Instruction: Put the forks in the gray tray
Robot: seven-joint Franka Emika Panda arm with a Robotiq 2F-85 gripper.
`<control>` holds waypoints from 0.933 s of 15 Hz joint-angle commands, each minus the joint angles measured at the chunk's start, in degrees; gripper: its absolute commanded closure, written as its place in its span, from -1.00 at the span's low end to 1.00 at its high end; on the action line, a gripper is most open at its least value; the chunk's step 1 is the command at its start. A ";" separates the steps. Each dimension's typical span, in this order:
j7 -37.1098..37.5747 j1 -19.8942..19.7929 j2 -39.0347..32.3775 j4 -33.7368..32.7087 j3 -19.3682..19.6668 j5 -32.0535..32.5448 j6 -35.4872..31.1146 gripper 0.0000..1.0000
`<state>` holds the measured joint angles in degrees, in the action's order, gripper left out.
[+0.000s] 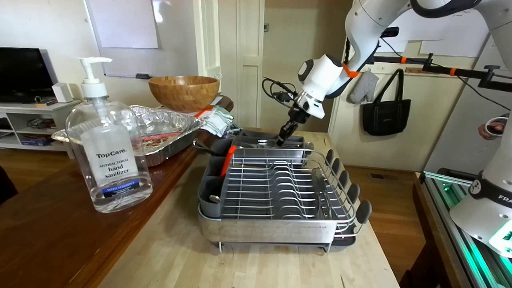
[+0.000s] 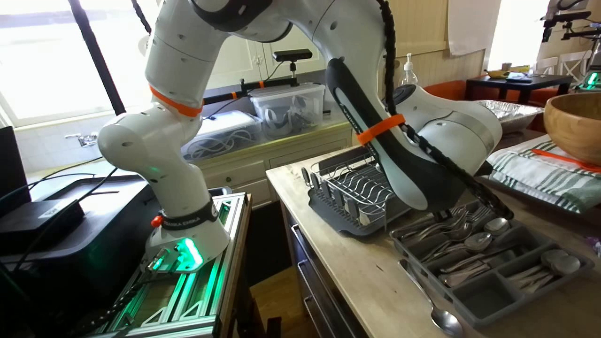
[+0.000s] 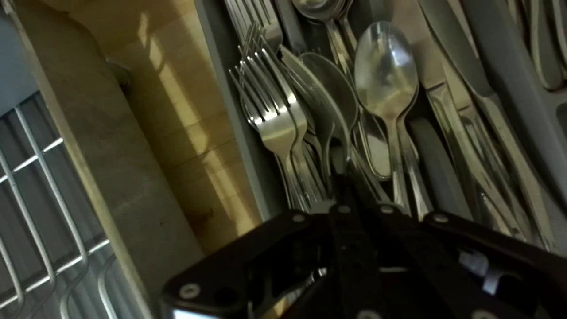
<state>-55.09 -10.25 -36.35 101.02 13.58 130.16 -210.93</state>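
I've got the gripper (image 3: 341, 188) closed, jaws together & tips pointing down beside the forks (image 3: 279, 130) in the gray cutlery tray (image 2: 486, 300) — v. dark at the tips, so I can't tell if a thin handle is pinched btwn them. Forks lie bunched along the tray's side wall, tines overlapping, handles running under the gripper; no exact count poss., & the topmost are cut off by the frame edge. A spoon (image 3: 385, 73) lies to their right in wrist view, handle end hidden by the gripper; knives (image 3: 509, 137) are further right, some partly hidden.

Gray dish rack (image 1: 276, 232) stands next to the tray w/ a strip of counter (image 3: 177, 115) btwn; wrist cam gives me only its metal wall & some wires. In an exterior view the rack blocks much of the tray, leaving a few fork tines visible near the gripper. Utensils (image 1: 320, 188) lie in the rack, type unclear to me; red thing (image 1: 228, 161) at its side holder, can't ID.

In an exterior view the arm (image 2: 441, 126) hides nearly all of the gripper & part of the rack — large spoon (image 2: 446, 322) on the counter just beside the tray shows OK.
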 commanded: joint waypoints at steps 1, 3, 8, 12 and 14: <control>4.07 1.77 -2.21 -3.65 0.21 2.82 1.87 0.98; 5.12 2.70 -3.44 -5.14 0.52 3.37 1.81 0.98; 7.04 4.24 -6.05 -7.79 0.71 4.32 1.46 0.98; 8.84 5.20 -7.65 -9.50 0.79 5.31 1.26 0.98; 9.38 7.39 -8.41 -10.01 3.31 4.15 0.17 0.52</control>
<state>-48.88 -5.76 -42.51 93.69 14.10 133.06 -209.62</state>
